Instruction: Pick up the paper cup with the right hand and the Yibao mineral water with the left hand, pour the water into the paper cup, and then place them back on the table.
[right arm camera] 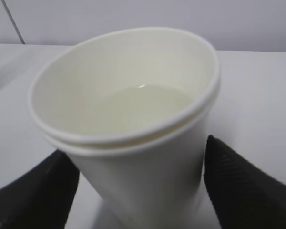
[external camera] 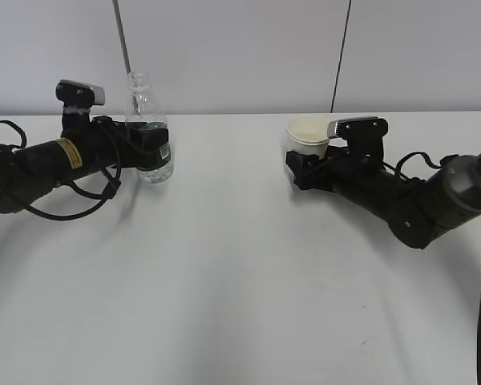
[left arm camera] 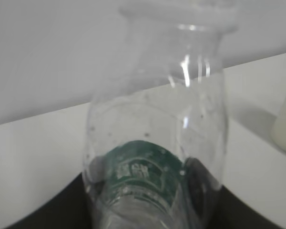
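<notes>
Left hand [external camera: 148, 143] wraps the Yibao mineral water [external camera: 148, 128] at its green label band; the fingers look pressed onto the bottle's sides. Bottle upright, long axis vertical, its base on or just above the desk [external camera: 224, 265] — cannot tell which. Open neck stands above the hand. A little water [left arm camera: 148, 210] seems to sit low in the bottle.

Right hand [external camera: 305, 168] has its fingers [right arm camera: 238, 186] on either side of the paper cup [right arm camera: 128, 124], near its lower wall; whether they press it or stand just off it cannot be told. Cup is roughly upright, slightly tilted in the wrist view, mouth up, and already holds pale liquid. Its base appears at or close to the desk.

Cup and bottle are well apart, each directly within its own hand, bottle off to the cup's left. Judgement: pouring looks done; what remains turns on each base being square on the desk before the hands part.
</notes>
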`<state>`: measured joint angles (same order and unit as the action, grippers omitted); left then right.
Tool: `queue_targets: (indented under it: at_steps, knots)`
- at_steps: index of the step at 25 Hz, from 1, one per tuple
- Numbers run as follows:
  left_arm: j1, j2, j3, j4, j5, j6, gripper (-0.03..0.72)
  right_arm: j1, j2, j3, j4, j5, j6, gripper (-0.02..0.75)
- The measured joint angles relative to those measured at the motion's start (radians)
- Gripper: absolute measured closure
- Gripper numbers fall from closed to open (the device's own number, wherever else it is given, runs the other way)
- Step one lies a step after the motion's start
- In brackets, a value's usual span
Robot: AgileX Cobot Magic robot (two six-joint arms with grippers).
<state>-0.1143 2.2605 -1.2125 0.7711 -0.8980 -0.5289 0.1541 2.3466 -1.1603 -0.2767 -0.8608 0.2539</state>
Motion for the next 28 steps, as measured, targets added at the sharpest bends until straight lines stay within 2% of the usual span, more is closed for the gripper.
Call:
queue_targets:
  at_steps: [12, 18, 28]
  knots:
    - [0.0, 0.0, 0.0, 0.0, 0.0, 0.001, 0.366, 0.0, -0.026, 0.008, -0.005, 0.018, 0.0, 0.104]
    - [0.0, 0.0, 0.0, 0.0, 0.0, 0.001, 0.366, 0.0, -0.027, 0.016, -0.005, 0.016, 0.013, 0.127]
    - [0.0, 0.0, 0.0, 0.0, 0.0, 0.001, 0.366, -0.007, -0.031, 0.07, -0.005, -0.064, 0.02, 0.143]
